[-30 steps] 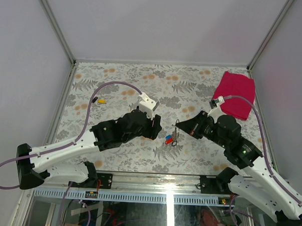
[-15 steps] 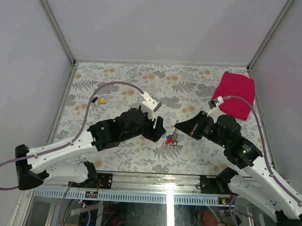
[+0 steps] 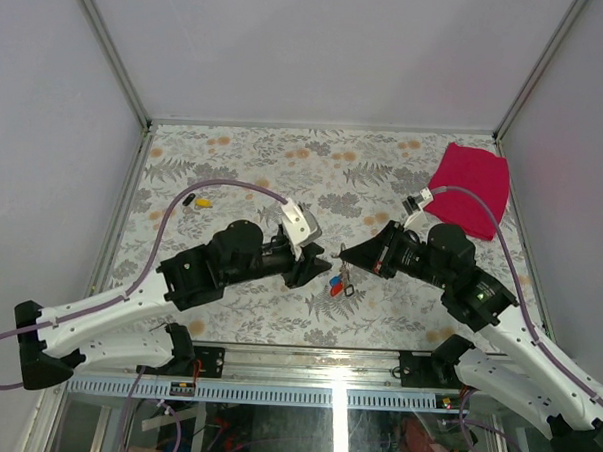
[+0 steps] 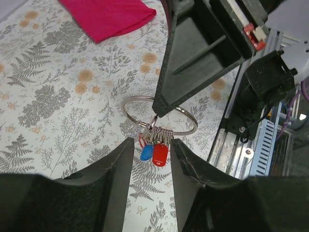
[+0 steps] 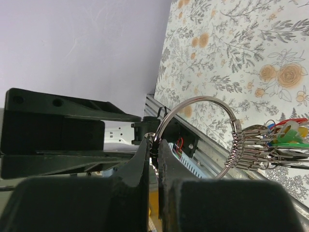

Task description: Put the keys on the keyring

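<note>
Over floral-patterned table (image 3: 234, 163), left gripper (image 3: 318, 264) faces right gripper (image 3: 344, 254) above tiny coloured-head metal keys (image 3: 336, 284), from left wrist, its jaws apart flanking blue and red heads hanging from thin silver wire keyring (image 4: 123, 108), from right wrist, fingers (image 5: 140, 174) clamped on that ring.

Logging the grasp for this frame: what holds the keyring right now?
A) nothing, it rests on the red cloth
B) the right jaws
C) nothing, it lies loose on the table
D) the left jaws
B: the right wrist view shows the jaws of the right gripper pinched shut on the keyring; the left gripper is open near the hanging keys.
</note>
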Robot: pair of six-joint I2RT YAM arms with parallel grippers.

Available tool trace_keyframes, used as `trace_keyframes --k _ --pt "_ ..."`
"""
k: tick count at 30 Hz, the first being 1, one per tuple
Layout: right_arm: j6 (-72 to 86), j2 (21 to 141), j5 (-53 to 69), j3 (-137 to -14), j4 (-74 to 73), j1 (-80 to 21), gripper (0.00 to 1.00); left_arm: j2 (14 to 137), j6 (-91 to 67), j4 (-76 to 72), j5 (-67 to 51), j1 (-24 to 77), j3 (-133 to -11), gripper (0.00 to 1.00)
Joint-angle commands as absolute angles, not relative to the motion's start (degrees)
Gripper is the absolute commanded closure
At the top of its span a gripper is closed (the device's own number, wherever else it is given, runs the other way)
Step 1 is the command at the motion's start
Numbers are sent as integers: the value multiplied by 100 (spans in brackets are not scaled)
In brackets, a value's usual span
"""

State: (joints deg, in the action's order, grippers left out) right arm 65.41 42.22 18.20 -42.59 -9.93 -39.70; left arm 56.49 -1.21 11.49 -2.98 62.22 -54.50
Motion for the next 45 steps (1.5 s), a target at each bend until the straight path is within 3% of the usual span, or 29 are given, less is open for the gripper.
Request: trace_keyframes --k 1,20,33,43,45 --pt "6453 4236 2219 -4683 -441 -3980 100 5748 524 731 -808 6218 -5417 65" --pt "6372 4287 2467 -4694 -326 -3980 100 5849 682 582 -688 6220 -5585 73" --pt "6376 4332 2531 -4682 -288 -3981 100 5913 701 673 -867 6222 -5716 100" --pt "6330 4233 2420 -4711 -331 -3981 100 5757 716 743 -785 6224 -5645 100" --pt "6324 4220 2417 -4711 -322 -3979 95 5725 707 721 -782 6227 -5617 100"
